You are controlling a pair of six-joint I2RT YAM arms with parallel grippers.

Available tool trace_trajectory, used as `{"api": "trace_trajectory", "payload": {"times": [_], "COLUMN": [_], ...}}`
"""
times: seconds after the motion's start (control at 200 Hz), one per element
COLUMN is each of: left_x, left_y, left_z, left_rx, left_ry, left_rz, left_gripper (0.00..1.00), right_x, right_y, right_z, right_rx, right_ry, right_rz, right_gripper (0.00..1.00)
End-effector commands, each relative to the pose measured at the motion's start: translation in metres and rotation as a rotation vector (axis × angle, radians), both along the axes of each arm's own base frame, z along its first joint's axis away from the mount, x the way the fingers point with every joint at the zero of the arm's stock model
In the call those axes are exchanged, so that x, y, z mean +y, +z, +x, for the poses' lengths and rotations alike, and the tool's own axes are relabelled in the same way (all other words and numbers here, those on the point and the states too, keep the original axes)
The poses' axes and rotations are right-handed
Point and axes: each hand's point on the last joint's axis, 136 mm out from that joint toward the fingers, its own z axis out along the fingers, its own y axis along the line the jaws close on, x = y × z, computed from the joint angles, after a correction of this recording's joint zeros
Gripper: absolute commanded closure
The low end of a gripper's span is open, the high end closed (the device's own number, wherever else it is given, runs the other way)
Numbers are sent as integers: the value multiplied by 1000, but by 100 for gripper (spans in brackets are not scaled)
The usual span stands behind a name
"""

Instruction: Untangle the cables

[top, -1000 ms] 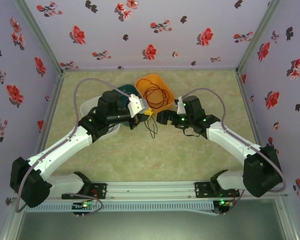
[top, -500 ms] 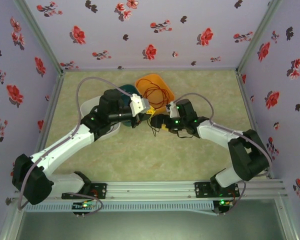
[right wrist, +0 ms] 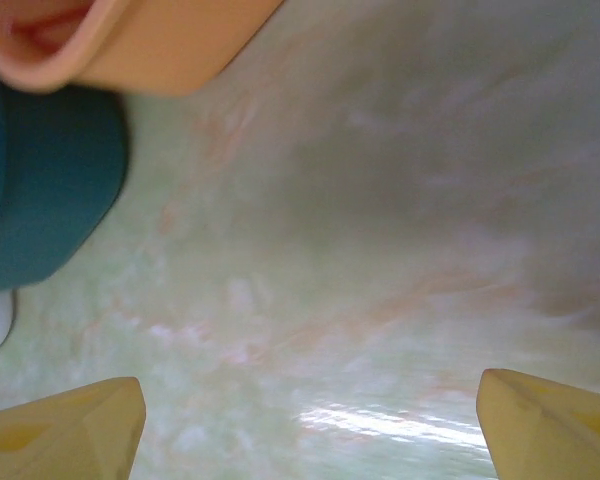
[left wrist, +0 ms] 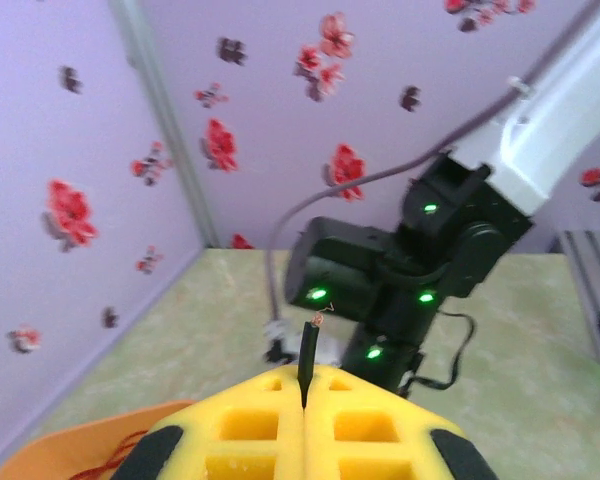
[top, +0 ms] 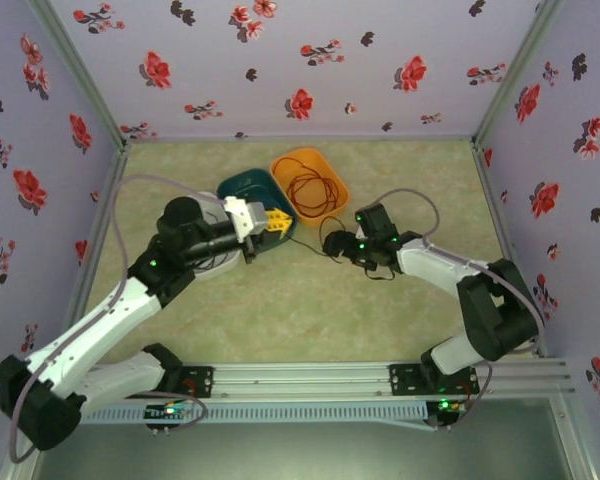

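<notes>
While left fingers [left wrist: 242, 442] pinch a black cable end [left wrist: 307, 362], right fingers [right wrist: 72, 422] apart

I see the left gripper [top: 277, 222] held over the near right corner of the teal bin [top: 248, 188], its yellow fingers [top: 276, 218] pressed together. A thin black cable [top: 302, 241] seems to trail from its tip toward the right, though it is too fine for me to be sure. Just right of the teal bin and touching it sits the orange bin [top: 289, 165], with a red-orange cable [top: 314, 188] coiled loosely inside. The right gripper [top: 330, 243] hangs low over the table [top: 280, 310], near the orange bin's near edge and a short way right of the left gripper. From here its dark jaws are hard to read.
</notes>
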Motion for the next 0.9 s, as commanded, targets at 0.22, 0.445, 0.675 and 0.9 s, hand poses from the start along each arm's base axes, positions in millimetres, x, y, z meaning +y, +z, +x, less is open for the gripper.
{"api": "trace_trajectory", "payload": {"times": [0.22, 0.445, 0.675, 0.9], "left_x": [88, 137, 182, 211], "left_y": [30, 46, 68, 95], "left_z": [39, 54, 58, 47], "left_rx": [56, 66, 28, -29], "left_ry": [418, 655, 863, 983], "left_rz": [-152, -187, -198, -228], "left_gripper": [100, 100, 100, 100], "right_x": [-74, -95, -136, -174], "right_y": [-6, 10, 29, 44], "right_z": [-3, -4, -7, -12], "right_rx": [19, -17, -59, -85], "right_ry": [-193, -225, -312, -420], "right_rz": [-170, -229, -349, -368], "right_gripper": [12, 9, 1, 1]}}
